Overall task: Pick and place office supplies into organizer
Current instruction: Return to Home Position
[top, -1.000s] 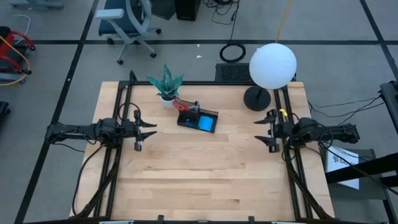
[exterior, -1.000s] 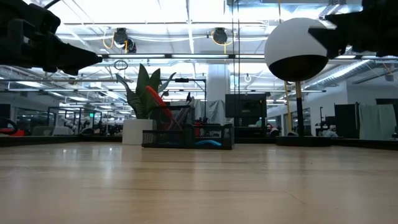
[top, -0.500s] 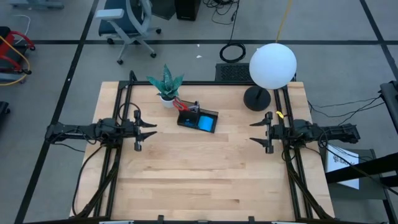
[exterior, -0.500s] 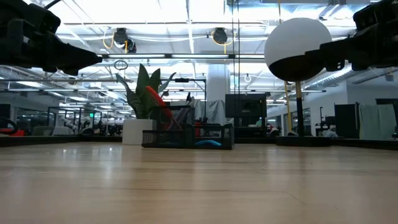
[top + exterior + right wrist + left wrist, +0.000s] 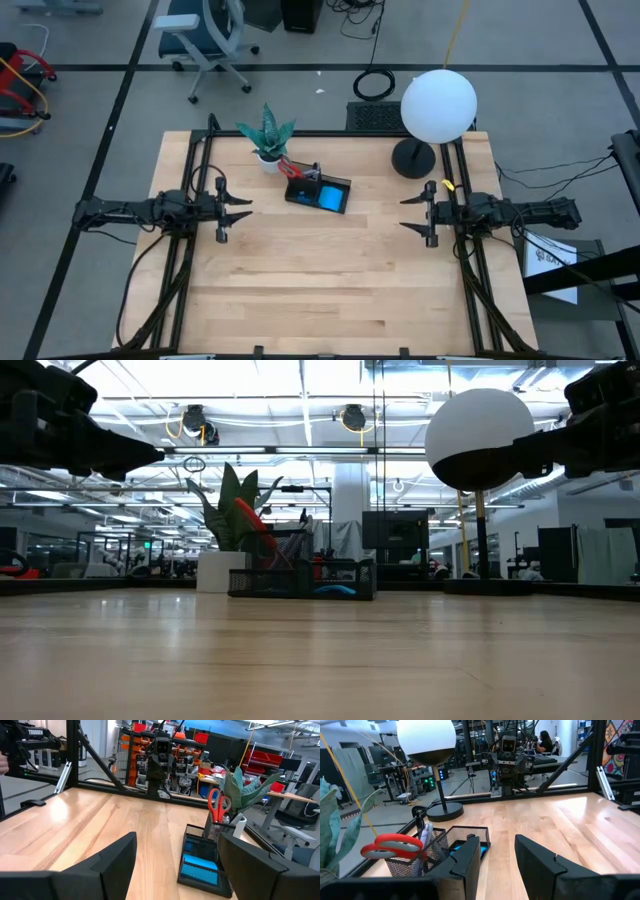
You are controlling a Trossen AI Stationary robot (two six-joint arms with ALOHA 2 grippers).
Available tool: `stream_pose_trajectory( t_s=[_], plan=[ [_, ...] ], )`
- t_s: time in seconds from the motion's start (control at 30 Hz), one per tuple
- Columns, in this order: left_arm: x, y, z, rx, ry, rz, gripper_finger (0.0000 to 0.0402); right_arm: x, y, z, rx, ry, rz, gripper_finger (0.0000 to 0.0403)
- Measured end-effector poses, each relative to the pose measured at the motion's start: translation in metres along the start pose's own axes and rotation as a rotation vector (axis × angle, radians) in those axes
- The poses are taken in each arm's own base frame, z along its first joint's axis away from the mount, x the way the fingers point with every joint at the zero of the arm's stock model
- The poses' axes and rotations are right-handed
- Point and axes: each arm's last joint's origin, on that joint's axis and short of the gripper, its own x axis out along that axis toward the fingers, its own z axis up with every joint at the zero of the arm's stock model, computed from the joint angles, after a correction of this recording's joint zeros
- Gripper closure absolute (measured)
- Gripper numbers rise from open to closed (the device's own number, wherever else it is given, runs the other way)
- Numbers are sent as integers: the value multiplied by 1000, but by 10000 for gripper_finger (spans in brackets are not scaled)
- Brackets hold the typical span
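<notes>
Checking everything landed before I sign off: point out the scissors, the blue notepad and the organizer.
scissors point(image 5: 215, 810), right wrist view, on the red handles.
blue notepad point(image 5: 200, 869), right wrist view, on its top face.
organizer point(image 5: 465, 834), left wrist view, on the mesh wall of the low compartment.
</notes>
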Motion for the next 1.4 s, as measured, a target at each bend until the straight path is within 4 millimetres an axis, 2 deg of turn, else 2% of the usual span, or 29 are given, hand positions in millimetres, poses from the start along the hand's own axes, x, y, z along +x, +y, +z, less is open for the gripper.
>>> stream_pose_trajectory(
  t_s=[0.5, 1.4],
  plan=[
    [0, 0, 2, -36, -26, 3, 270, 0, 0, 0, 66, -3, 0, 132],
    [0, 0, 3, -59, -34, 4, 270, 0, 0, 0, 57, -4, -1, 135]
  ],
)
